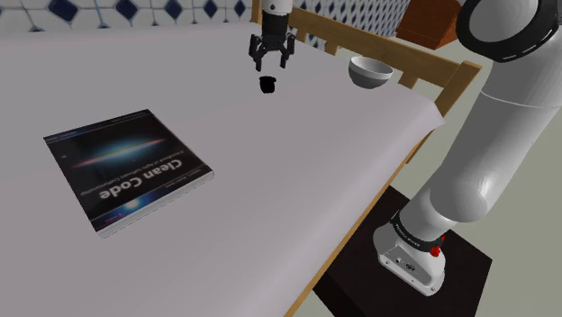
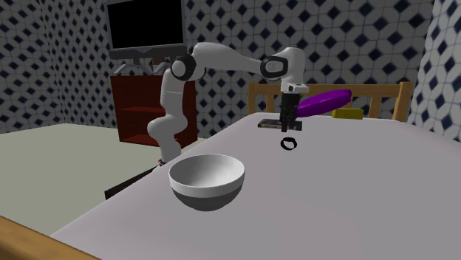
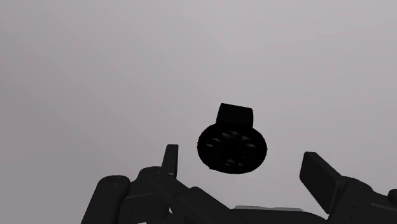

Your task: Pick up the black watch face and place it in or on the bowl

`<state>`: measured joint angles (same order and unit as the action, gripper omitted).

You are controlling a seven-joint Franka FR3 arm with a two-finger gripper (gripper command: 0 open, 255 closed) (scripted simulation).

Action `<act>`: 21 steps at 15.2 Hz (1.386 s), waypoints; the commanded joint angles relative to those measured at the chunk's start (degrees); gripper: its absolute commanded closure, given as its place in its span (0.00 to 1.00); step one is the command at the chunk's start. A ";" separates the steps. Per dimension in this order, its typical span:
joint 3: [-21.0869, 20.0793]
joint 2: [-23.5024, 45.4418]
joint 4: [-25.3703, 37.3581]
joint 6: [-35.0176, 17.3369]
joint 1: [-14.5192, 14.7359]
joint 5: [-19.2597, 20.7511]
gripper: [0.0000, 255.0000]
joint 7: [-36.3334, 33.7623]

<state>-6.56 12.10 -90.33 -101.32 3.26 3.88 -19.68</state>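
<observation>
The black watch [image 1: 267, 85] lies on the pale table top, a small round face with a strap stub, also seen as a dark ring [image 2: 289, 143] in the second exterior view. My black gripper [image 1: 271, 61] hangs just above it, open, with nothing held. In the wrist view the watch face [image 3: 231, 146] sits between and a little ahead of my two spread fingers [image 3: 170, 160], which do not touch it. The white bowl [image 1: 370, 72] stands near the table's far right corner in the shoulder view; it is large and near in the second exterior view [image 2: 207, 181].
A "Clean Code" book [image 1: 126, 168] lies on the table at the shoulder view's left. A purple oblong thing [image 2: 323, 101] and a yellow item [image 2: 347, 113] sit by the wooden chair back [image 2: 403, 96]. The table's wooden rim [image 1: 455, 86] runs beside the bowl.
</observation>
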 commanded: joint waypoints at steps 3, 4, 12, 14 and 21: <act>0.02 1.77 -0.38 -2.03 0.12 0.21 0.00 -0.43; 0.03 1.80 -1.11 -2.79 0.09 0.23 0.00 -0.44; 0.09 2.02 -3.57 -5.46 0.01 0.30 0.00 -0.50; 0.09 2.02 -3.57 -5.46 0.01 0.30 0.00 -0.50; 0.09 2.03 -3.55 -5.46 0.01 0.30 1.00 -0.50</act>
<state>-6.48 14.13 -93.88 -106.79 3.28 4.17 -20.18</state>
